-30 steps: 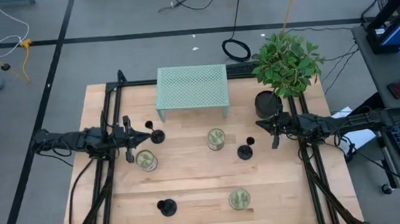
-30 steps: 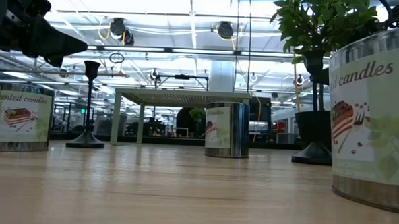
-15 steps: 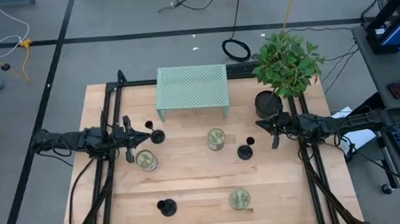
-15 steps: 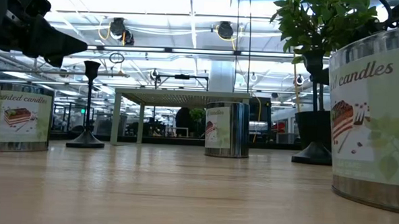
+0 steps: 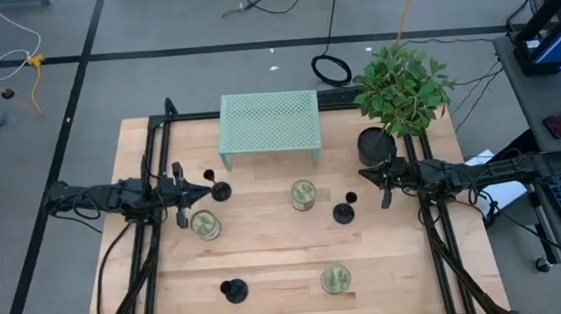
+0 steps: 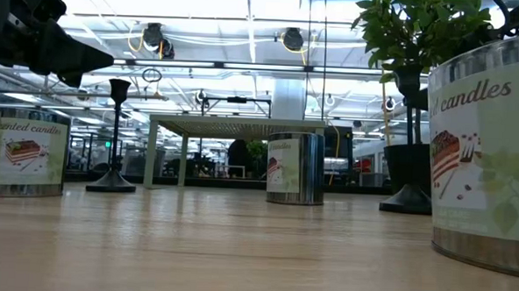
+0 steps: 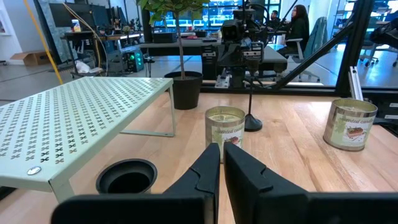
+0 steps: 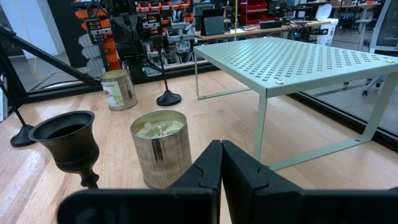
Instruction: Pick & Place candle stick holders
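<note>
Left gripper (image 5: 206, 191) beside upright holder (image 5: 220, 191).

Two slim dark arms here, matte black from base to tip. Black cables loop along the left arm (image 5: 93, 199) and right arm (image 5: 482, 173). Each ends in angular black fingers (image 7: 208, 168), edges pale-lit, tapering forward (image 8: 214, 163).

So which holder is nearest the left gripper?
The holder right at the left gripper tip, by the shelf's left leg. The other two sit farther off: one mid-table toward the right arm, one at the near edge.
</note>
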